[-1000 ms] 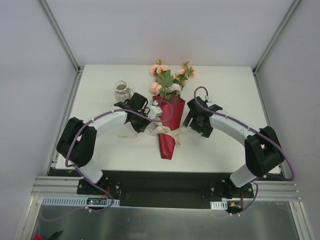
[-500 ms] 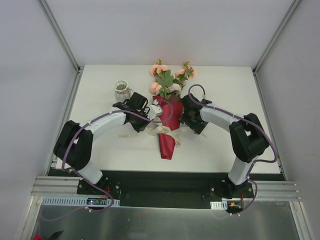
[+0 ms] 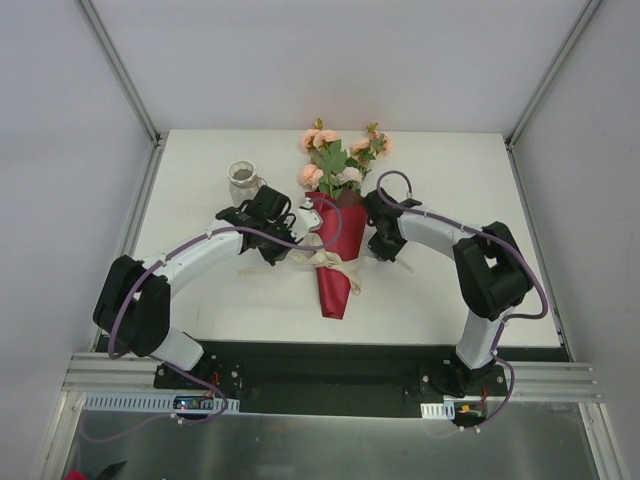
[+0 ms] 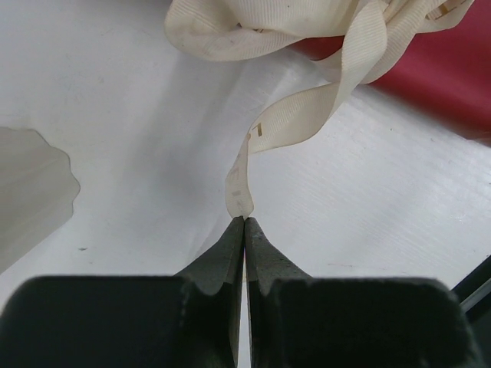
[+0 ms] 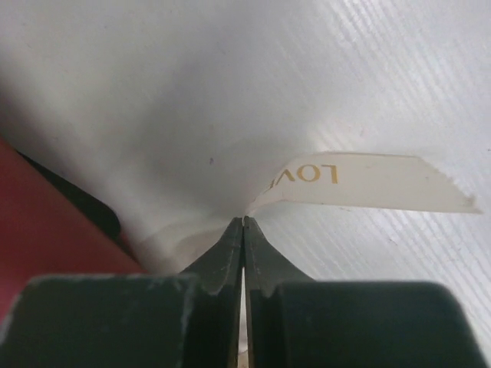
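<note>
a white worktop (image 3: 200, 300) fills the floor of a plain white-walled booth, with metal frame posts (image 3: 120, 70) running up at the back corners and a rail along the near edge.

in the middle lies a bouquet, its red paper cone (image 3: 335, 275) pointing toward the arms and its peach roses (image 3: 335, 160) toward the back wall. a cream ribbon (image 3: 325, 262) is tied in a loose bow across the cone. a glass jar (image 3: 242, 182) stands upright just left of the flowers, close behind the left arm's wrist.

the left hand (image 4: 244, 222) sits left of the cone, low over the worktop, fingers pressed together and pinching partway along one gold-printed ribbon tail (image 4: 307, 123) that curls back to the bow. the right hand (image 5: 243, 222) sits just right of the cone, fingers likewise pressed together on the other tail (image 5: 353, 184), which bears "love" in gold capital letters and lies flat on the worktop beyond the fingertips. the cone lies between the two hands; from above, each wrist hides its own grip.
</note>
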Controlling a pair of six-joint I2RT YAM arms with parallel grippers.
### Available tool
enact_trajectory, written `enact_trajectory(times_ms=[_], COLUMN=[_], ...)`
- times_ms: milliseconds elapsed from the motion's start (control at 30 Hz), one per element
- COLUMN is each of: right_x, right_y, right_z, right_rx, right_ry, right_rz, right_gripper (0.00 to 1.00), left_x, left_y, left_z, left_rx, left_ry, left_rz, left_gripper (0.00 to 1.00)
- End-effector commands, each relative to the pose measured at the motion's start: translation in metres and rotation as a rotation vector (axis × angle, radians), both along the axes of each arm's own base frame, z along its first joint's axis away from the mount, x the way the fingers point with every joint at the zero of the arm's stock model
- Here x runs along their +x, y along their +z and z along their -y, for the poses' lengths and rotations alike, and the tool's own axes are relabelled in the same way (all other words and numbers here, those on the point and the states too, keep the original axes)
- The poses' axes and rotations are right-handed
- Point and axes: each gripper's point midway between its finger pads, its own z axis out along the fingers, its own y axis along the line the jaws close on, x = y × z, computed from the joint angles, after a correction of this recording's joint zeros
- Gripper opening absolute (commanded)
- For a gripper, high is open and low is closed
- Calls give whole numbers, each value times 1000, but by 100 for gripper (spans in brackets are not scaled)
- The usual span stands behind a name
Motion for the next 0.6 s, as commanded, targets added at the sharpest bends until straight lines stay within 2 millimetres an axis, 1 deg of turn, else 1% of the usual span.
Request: enact_trajectory(times_ms=[0,67,100,133,167,200,233,267,300,333,367,400,433,467,500,533,567], right_x=[6,7,7,8,9,13,14,16,20,22,24,26,28,29,30,29,29], right_y=[5,11,11,20,24,28,37,43,47,56,61,64,71,74,76,78,81], right_z=[16,26,38,44,54,70,79,89,107,116,123,139,146,154,167,175,184], right_rx=[-41,-56,-68,-62,-69,-77,-73,-81,-86,-87,-86,-93,-99,-111,-116,-123,-140], right_ry=[-29,-35,-49,-61,-76,-95,-108,-118,-154,-151,-161,-194,-190,-203,-235,-248,-270], right_rz=[-8,0,-4,19,31,39,65,77,85,104,113,118,135,141,143,142,145], right_gripper=[1,1,1,1,1,1,1,1,1,1,1,1,1,1,1,1,1], left_x=[-4,-1,3,5,10,13,16,22,23,23,24,25,24,20,19,16,15], left_y=[12,14,18,20,23,29,33,36,42,44,46,52,53,49,54,52,54], left_z=[-12,-20,-25,-31,-43,-52,-60,-79,-90,-99,-110,-129,-139,-149,-163,-171,-178], left_rx=[27,51,64,71,76,72,71,76,74,66,61,57,59,71,77,87,90], left_ry=[31,54,72,92,137,172,201,263,298,323,357,410,437,457,493,513,534], left_rz=[38,56,79,87,90,99,105,113,129,132,135,149,152,151,173,172,181], left_gripper=[0,0,0,0,0,0,0,0,0,0,0,0,0,0,0,0,0])
